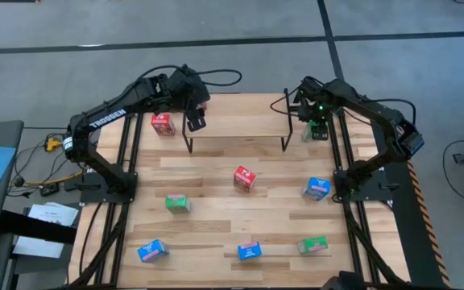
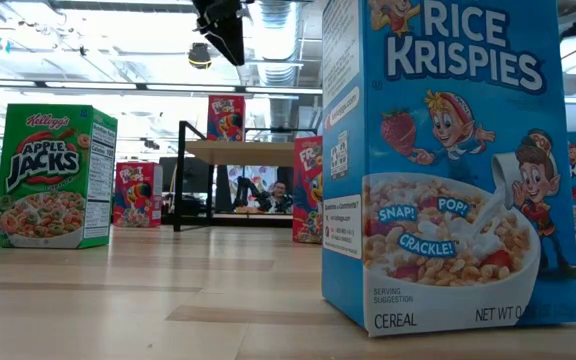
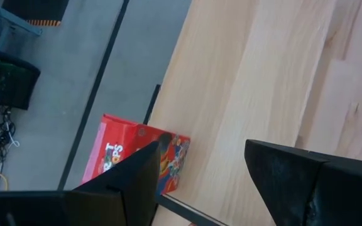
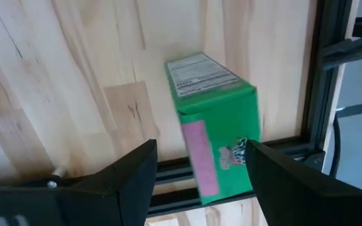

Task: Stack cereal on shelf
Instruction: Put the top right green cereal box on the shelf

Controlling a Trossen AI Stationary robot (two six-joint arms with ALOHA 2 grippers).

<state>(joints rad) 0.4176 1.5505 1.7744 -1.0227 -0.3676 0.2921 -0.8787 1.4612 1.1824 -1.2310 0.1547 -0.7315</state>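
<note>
The shelf [image 1: 236,122] stands on black wire legs at the table's far middle. A red cereal box [image 2: 226,117] stands upright on its left end. My left gripper [image 2: 223,30] hangs open just above that box, touching nothing. In the left wrist view one finger half hides the box [image 3: 134,157]. At the far right of the table a green cereal box [image 4: 222,144] rests on the wood. My right gripper [image 4: 200,157] points down over it, open, with a finger on either side. Whether either finger touches the box I cannot tell.
Loose cereal boxes dot the table: red [image 1: 163,123] left of the shelf, red [image 1: 244,179] at the centre, green [image 1: 177,203], blue [image 1: 316,189], and blue [image 1: 152,251], blue [image 1: 250,251] and green [image 1: 312,244] along the near edge. A person sits far behind the table.
</note>
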